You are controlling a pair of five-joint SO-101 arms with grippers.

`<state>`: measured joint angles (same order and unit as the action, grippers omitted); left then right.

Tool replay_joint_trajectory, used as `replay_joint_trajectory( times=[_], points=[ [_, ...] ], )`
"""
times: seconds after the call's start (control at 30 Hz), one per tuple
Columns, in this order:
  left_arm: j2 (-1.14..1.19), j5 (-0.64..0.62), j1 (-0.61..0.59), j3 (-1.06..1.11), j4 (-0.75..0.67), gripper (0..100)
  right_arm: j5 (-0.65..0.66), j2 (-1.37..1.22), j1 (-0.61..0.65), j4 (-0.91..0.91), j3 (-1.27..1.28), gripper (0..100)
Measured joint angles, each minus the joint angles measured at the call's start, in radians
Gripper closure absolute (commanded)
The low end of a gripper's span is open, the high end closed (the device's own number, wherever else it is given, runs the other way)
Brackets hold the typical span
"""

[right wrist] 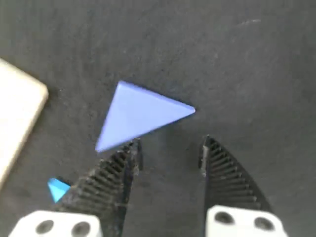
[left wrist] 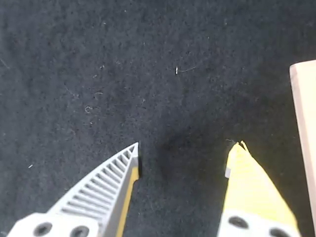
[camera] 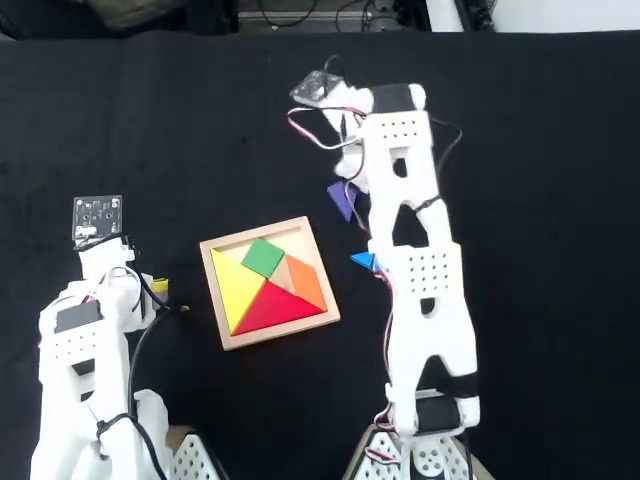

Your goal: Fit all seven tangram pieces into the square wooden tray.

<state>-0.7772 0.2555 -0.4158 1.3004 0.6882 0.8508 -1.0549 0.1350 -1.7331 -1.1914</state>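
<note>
Right gripper (right wrist: 170,155), jaws spread and empty, hangs over the purple triangle (right wrist: 140,116) in the upper middle of the overhead frame. It looks lined up for a pinch across the piece's near edge. A small blue triangle (camera: 363,261) lies lower in that frame, beside the arm and just right of the square wooden tray (camera: 283,329). The tray sits at frame centre with a yellow triangle (camera: 235,285), red triangle (camera: 272,308), green square (camera: 263,257) and orange piece (camera: 310,283) already seated. Pale patches show between them — bare floor or a plain wood piece, hard to tell. Left gripper (left wrist: 185,153), likewise open with nothing in it, sits low over the black cloth (camera: 520,200) at the tray's left — likely parked clear so the right arm can work the 2 loose pieces.
</note>
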Motion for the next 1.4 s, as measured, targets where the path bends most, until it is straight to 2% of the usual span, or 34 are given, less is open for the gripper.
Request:
replay_joint_trajectory(
  times=[0.2, 0.53, 0.9, 1.17, 1.4],
  points=[
    [0.000, 0.000, 0.000, 0.000, 0.000, 72, 0.077, -0.003, 0.002, 0.000, -0.046, 79.7],
    [0.000, 0.000, 0.000, 0.000, -0.003, 72, 0.362, -0.005, 0.003, 0.000, -0.051, 79.9],
    [0.000, 0.000, 0.000, 0.000, -0.003, 72, 0.388, -0.028, -0.025, 0.015, -0.026, 79.7],
    [0.000, 0.000, 0.000, 0.005, -0.003, 72, 0.497, -0.100, -0.029, 0.012, -0.005, 79.6],
    [0.000, 0.000, 0.000, 0.005, -0.003, 72, 0.512, -0.103, 0.000, 0.012, -0.046, 80.1]
  ],
)
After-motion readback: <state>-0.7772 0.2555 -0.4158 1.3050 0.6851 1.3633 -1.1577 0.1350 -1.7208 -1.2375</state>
